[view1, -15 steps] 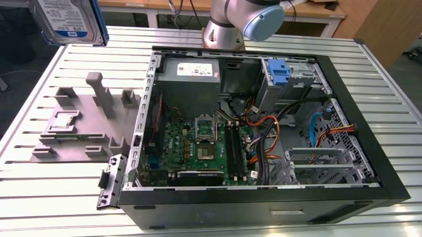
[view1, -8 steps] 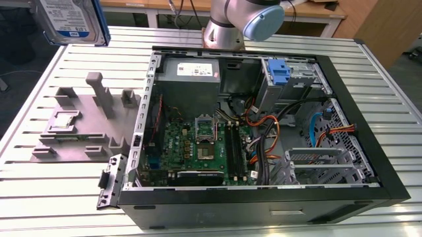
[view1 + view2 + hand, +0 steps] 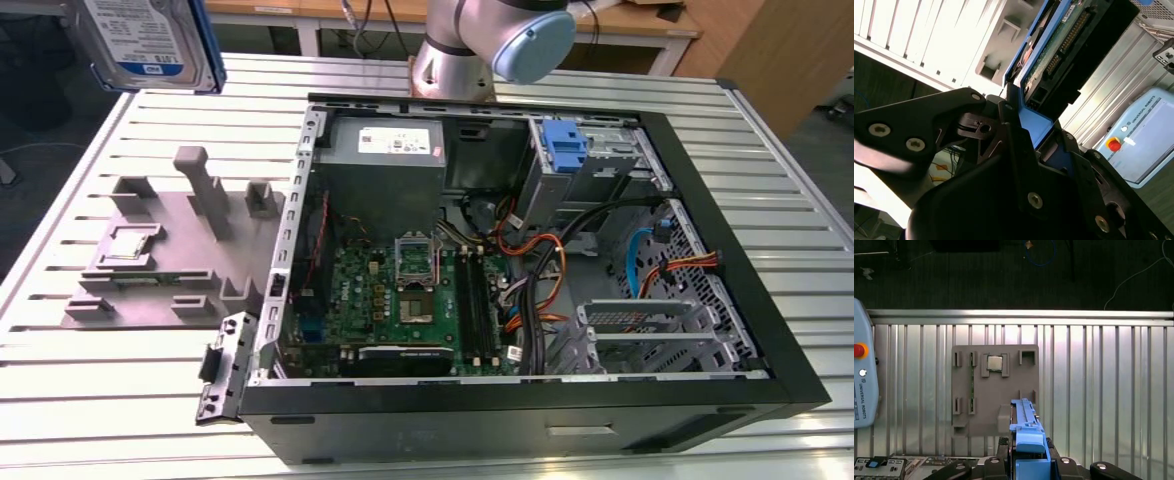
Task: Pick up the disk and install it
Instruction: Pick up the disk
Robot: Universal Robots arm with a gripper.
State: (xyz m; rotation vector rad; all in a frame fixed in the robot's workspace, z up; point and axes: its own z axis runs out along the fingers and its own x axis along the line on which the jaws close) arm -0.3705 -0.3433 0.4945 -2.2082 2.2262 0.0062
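Black claw (image 3: pixel 1034 132) is gripping the grey, blue-railed hard disk (image 3: pixel 140 40) up near the edge of the slatted metal table (image 3: pixel 120 400). Picked up, not installed yet.

Seemingly a robotics lab or test workshop: a slatted aluminium table (image 3: pixel 120 370) carries an opened desktop computer case (image 3: pixel 534 420) and a grey parts fixture (image 3: pixel 134 300). A robot arm's base (image 3: pixel 454 60) stands at the far edge, a teach pendant (image 3: pixel 864 390) lies on the slats, and wooden benches (image 3: pixel 654 30) stand beyond.

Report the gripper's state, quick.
The gripper: shut on the grey metal disk with blue plastic rails, held up in the air.
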